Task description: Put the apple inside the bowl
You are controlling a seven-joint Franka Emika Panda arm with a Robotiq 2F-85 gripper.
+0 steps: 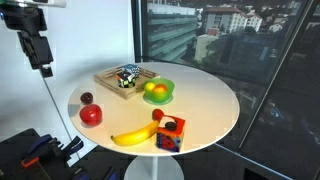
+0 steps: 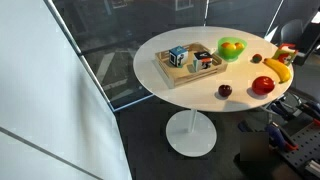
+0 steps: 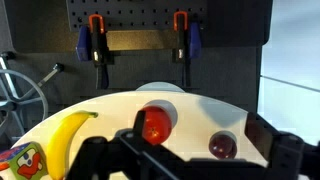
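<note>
The glossy red apple (image 1: 91, 114) lies on the round white table (image 1: 200, 100) near its edge; it also shows in an exterior view (image 2: 263, 85) and in the wrist view (image 3: 155, 124). The green bowl (image 1: 157, 91) stands near the table's middle with yellow-orange fruits in it, and shows in an exterior view (image 2: 231, 47). My gripper (image 1: 42, 55) hangs high above and beyond the table edge on the apple's side. In the wrist view its fingers (image 3: 185, 162) are spread wide and empty, with the apple far below them.
A small dark maroon ball (image 1: 86, 98) lies next to the apple. A banana (image 1: 133, 135) and a colourful toy cube (image 1: 168, 133) sit at the table edge. A wooden tray (image 1: 125, 78) with blocks stands beside the bowl. Clamps hang on a pegboard (image 3: 140, 40).
</note>
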